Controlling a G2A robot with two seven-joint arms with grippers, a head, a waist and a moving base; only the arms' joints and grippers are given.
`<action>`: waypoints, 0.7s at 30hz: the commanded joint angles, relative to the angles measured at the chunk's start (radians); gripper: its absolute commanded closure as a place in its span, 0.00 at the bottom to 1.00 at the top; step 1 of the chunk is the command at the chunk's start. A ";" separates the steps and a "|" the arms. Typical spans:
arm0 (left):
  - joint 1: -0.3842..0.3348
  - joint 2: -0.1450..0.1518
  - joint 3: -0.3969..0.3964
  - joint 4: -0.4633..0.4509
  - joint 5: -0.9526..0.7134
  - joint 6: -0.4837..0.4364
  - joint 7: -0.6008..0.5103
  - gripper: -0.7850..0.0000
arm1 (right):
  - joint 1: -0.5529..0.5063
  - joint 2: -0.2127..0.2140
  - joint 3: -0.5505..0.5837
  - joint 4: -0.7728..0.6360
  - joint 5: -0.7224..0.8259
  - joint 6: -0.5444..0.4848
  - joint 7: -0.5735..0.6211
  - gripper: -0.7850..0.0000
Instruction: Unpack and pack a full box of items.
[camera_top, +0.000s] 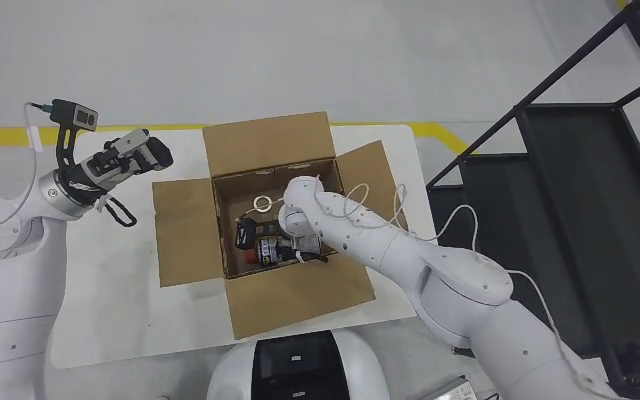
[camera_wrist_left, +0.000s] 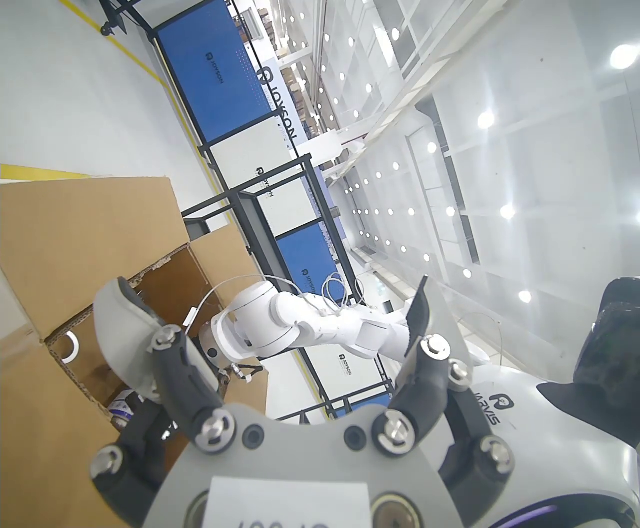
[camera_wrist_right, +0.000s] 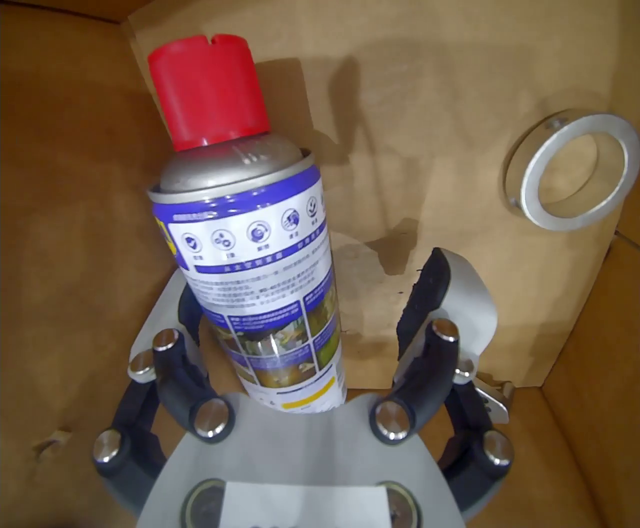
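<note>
Top view, starting off the box's left side: the left gripper (camera_top: 135, 155) hangs above the tabletop (camera_top: 110, 310), just beyond the far corner of the left flap and apart from the cardboard. In the left wrist view its fingers (camera_wrist_left: 125, 320) are spread wide with nothing between them, and they point toward the box (camera_wrist_left: 90, 240).

The box (camera_top: 190, 235) sits in the middle of the tabletop with all four flaps folded outward.

Inside it, near the middle, the right gripper (camera_top: 268, 245) is down in the opening, with its arm coming in over the right flap. In the right wrist view a spray can (camera_wrist_right: 250, 280) with a red cap (camera_wrist_right: 210, 90) sits between that gripper's spread fingers (camera_wrist_right: 440, 295). The can's base is close to the palm and its cap points away from it. The can's body lies right against one finger, which is mostly hidden behind it; I cannot tell whether they touch. A clear gap separates the can from the other finger's dark pad, so the can is not pinched.

Also in the box, near the far wall, a metal ring (camera_top: 263, 204) lies on the cardboard floor, well apart from the can and both fingers.
</note>
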 joint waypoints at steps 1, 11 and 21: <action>0.000 0.000 0.000 0.000 0.000 0.000 0.000 0.00 | 0.003 -0.010 -0.002 0.020 -0.002 -0.004 -0.004 0.97; 0.000 0.000 0.000 0.000 0.000 0.000 0.000 0.00 | 0.026 -0.038 0.025 0.093 0.009 -0.014 -0.050 1.00; 0.000 0.000 0.000 0.000 0.000 0.000 0.000 0.00 | 0.016 0.024 0.117 0.039 0.001 0.010 -0.133 1.00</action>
